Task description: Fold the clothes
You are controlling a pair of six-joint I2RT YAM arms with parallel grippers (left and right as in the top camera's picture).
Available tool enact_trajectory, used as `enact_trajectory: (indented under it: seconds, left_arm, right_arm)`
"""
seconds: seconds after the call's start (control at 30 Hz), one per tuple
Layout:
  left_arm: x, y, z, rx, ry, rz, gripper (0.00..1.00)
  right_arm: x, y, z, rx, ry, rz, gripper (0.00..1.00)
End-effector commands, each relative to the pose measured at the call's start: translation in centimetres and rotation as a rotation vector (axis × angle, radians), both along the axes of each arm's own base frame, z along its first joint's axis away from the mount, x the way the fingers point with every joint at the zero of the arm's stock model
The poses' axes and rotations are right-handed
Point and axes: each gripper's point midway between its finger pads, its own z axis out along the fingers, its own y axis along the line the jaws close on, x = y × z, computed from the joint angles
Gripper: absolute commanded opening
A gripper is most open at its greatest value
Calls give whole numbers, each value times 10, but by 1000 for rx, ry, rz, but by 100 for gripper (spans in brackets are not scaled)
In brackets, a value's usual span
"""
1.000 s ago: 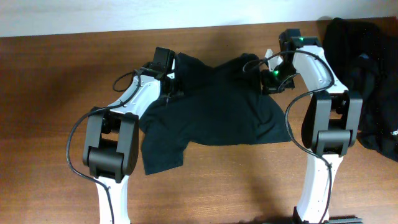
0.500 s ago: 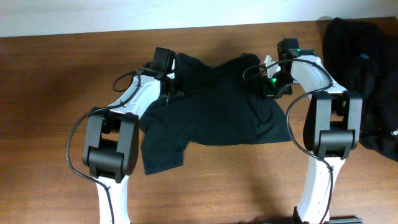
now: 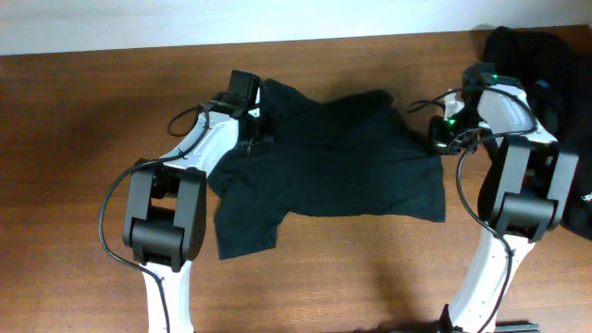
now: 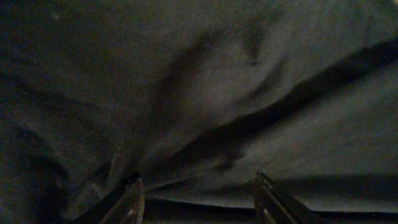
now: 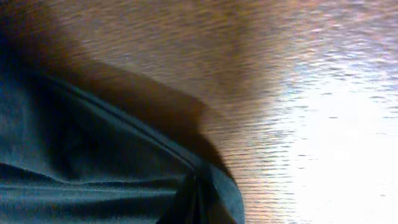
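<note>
**Item 1, right gripper** [image 5: 196, 202]. The jaws are pressing together and pinching a hemmed edge of the T-shirt [image 3: 333, 157]. In the wrist view the dark hem is running down into the closed tips, with bare wood beyond it.

**Item 2, left gripper** [image 4: 200, 199]. The fingers [image 4: 134, 200] are standing spread apart and lying low on black cloth at the shirt's far-left part. A crease is leading toward one finger. Whether any cloth is caught between them cannot be told.

**Item 3, T-shirt.** It is lying mostly flat at the table's [image 3: 83, 139] middle, between the two arms. One sleeve is trailing toward the near-left, and the right edge is being held by item 1.

**Item 4, pile of clothes** [image 3: 536, 111]. Black garments are sitting heaped at the far-right corner, apart from the shirt.

**Handling note (judgement).** The step appears to be spreading the shirt flat before folding.
- The right pinch should be drawing the edge outward, low over the wood.
- The left side should be anchoring its end so the cloth is tightening rather than sliding.
- The pull should be stopping once the creases are gone.

**Markings.** A small white mark [image 3: 586, 197] is showing on the pile. It is too small to read, and no writing is legible anywhere.
</note>
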Motion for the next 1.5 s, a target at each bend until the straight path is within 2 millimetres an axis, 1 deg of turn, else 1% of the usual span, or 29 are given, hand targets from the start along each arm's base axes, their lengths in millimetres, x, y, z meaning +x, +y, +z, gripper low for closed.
enact_trajectory:
  seconds: [0.0,0.07,0.1,0.13,0.2,0.27,0.33,0.37,0.47,0.53,0.57,0.63,0.7,0.77,0.83,0.93,1.1,1.13,1.23,1.27,1.33,1.37,1.4,1.47]
  left_arm:
    - [-16,14,-33,45,82,24,57]
    - [-16,14,-33,44,82,24,57]
    - [-16,14,-33,44,82,24,57]
    - [-16,14,-33,44,82,24,57]
    - [-16,14,-33,44,82,24,57]
    - [-16,14,-33,44,82,24,57]
    - [-16,14,-33,44,82,24,57]
    - [-16,14,-33,44,82,24,57]
    - [-16,14,-33,44,81,24,57]
    - [-16,14,-33,43,79,24,57]
    - [-15,14,-33,43,78,23,57]
    - [-15,14,-33,43,78,23,56]
    - [-15,14,-33,43,78,24,57]
    - [-15,14,-33,43,78,23,57]
    - [-15,14,-33,43,78,24,57]
    - [-15,14,-33,43,78,24,57]
    - [-15,13,-33,42,75,24,57]
    - [-14,14,-33,42,74,24,57]
    - [-14,14,-33,41,73,24,57]
    - [-14,13,-33,41,72,24,57]
    - [-14,13,-33,41,71,24,57]
    - [-14,13,-33,41,71,24,57]
    - [-14,13,-33,41,71,24,57]
    - [-14,13,-32,41,71,24,57]
  right_arm:
    - [-21,-21,-21,-81,96,-58,4]
    - [-20,-22,-19,-74,91,-81,4]
    - [-17,-21,-15,-60,76,-83,4]
    - [-12,-19,-9,-49,58,-81,4]
    - [0,-17,9,-40,4,-78,4]
    - [16,-16,39,-58,-78,-69,4]
    - [31,-15,74,-76,-167,-60,4]
    - [39,-15,95,-88,-219,-58,4]
    - [51,-13,142,-109,-337,-57,4]
    - [59,-6,164,-98,-406,-46,4]
    - [64,0,171,-81,-438,-35,4]
    - [75,15,180,-36,-498,9,4]
    - [86,35,183,8,-545,71,4]
    - [98,54,181,11,-585,141,4]
    - [111,65,176,-16,-616,186,4]
    - [126,75,164,-64,-637,205,5]
    - [140,75,135,-112,-618,203,6]
    - [142,75,127,-111,-613,203,8]
    - [146,74,104,-107,-586,204,24]
    - [146,74,97,-106,-573,205,34]
    - [146,75,85,-100,-554,206,49]
    - [146,76,80,-96,-546,207,55]
    - [147,76,74,-92,-539,208,59]
    - [147,78,67,-81,-533,211,63]
